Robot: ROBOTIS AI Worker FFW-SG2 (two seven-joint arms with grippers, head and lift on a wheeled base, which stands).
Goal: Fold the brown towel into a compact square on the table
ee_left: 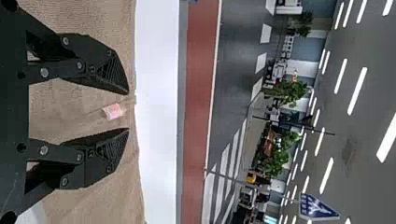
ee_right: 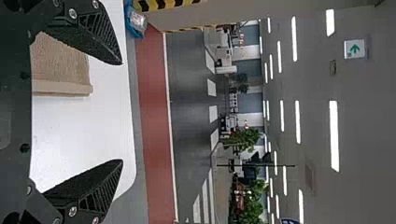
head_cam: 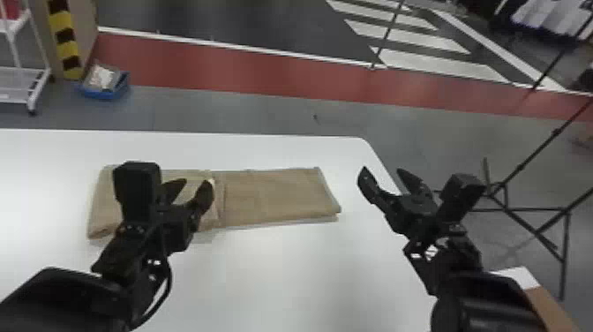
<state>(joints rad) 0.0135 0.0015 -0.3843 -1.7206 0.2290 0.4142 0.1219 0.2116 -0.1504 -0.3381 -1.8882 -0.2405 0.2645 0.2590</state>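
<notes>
The brown towel (head_cam: pixel 273 198) lies on the white table as a long folded strip, its left part a lighter, overlapping layer. Over that left part my left gripper (head_cam: pixel 190 187) is open, partly hiding the cloth. In the left wrist view the left gripper (ee_left: pixel 128 111) has the towel (ee_left: pixel 70 109) behind its parted fingers, with a small pinkish tag on the cloth. To the right of the towel's right end, near the table's right edge, my right gripper (head_cam: pixel 383 176) stands open. The right wrist view shows the right gripper (ee_right: pixel 122 112) apart from the towel's end (ee_right: pixel 60 63).
The white table (head_cam: pixel 282 273) has its far edge beyond the towel and a rounded far right corner. Black stand legs (head_cam: pixel 520 209) rise from the floor to the right of it. A blue tray (head_cam: pixel 106 92) and a white rack (head_cam: pixel 26 84) are on the floor at the far left.
</notes>
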